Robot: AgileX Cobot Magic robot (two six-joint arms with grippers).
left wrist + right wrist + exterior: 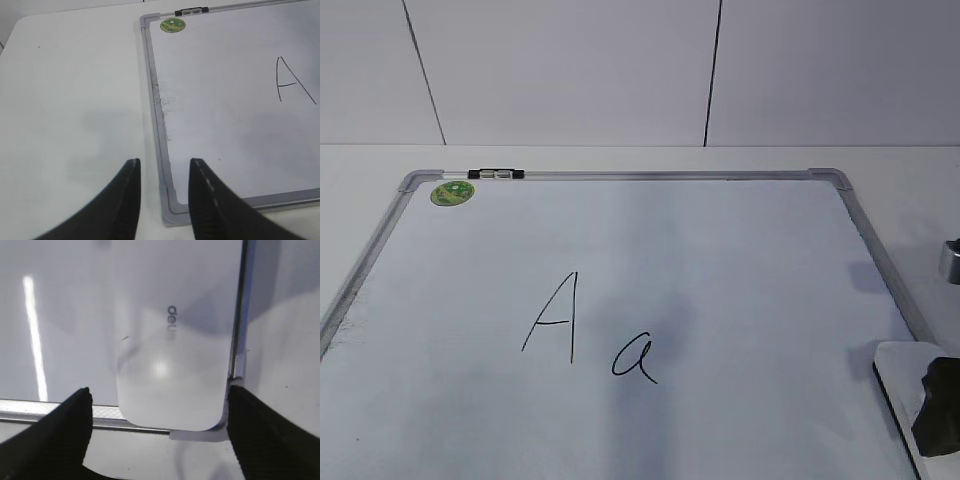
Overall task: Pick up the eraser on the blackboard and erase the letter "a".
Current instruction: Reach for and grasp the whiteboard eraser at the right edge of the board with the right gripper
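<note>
**Right gripper straddling eraser at board corner; both letters intact**

The blackboard [740, 250], a white dry-erase surface in a silver-grey frame, is seen lying flat on a pale table [70, 90]. A round green sticker [452, 193] is noted near its far-left corner, with a small black-and-silver clip [495, 174] on the far frame edge just beside it.

Two marks are recorded near the board's middle: a tall angular capital "A" [552, 318] and, just to its right and slightly nearer the camera, the letter "a" [634, 359] in thin black cursive. Both are unsmudged.

The eraser [170, 355] is found at the board's near-right corner, white top up, grey lettering visible, its rounded end lying over the corner of the frame. In the exterior view only part of it [898, 362] is seen at the lower-right edge, well apart from the letter "a".

The right gripper [160, 405] is observed spread wide, one dark finger on each side of the eraser. The right finger appears very close to the eraser's edge; contact cannot be confirmed. Nothing is grasped.

The left gripper [164, 167] is seen parted and empty, over the board's near-left corner, one finger above the table, the other above the frame. Faint grey smudges [165, 102] are noted along the board's left edge.
</note>
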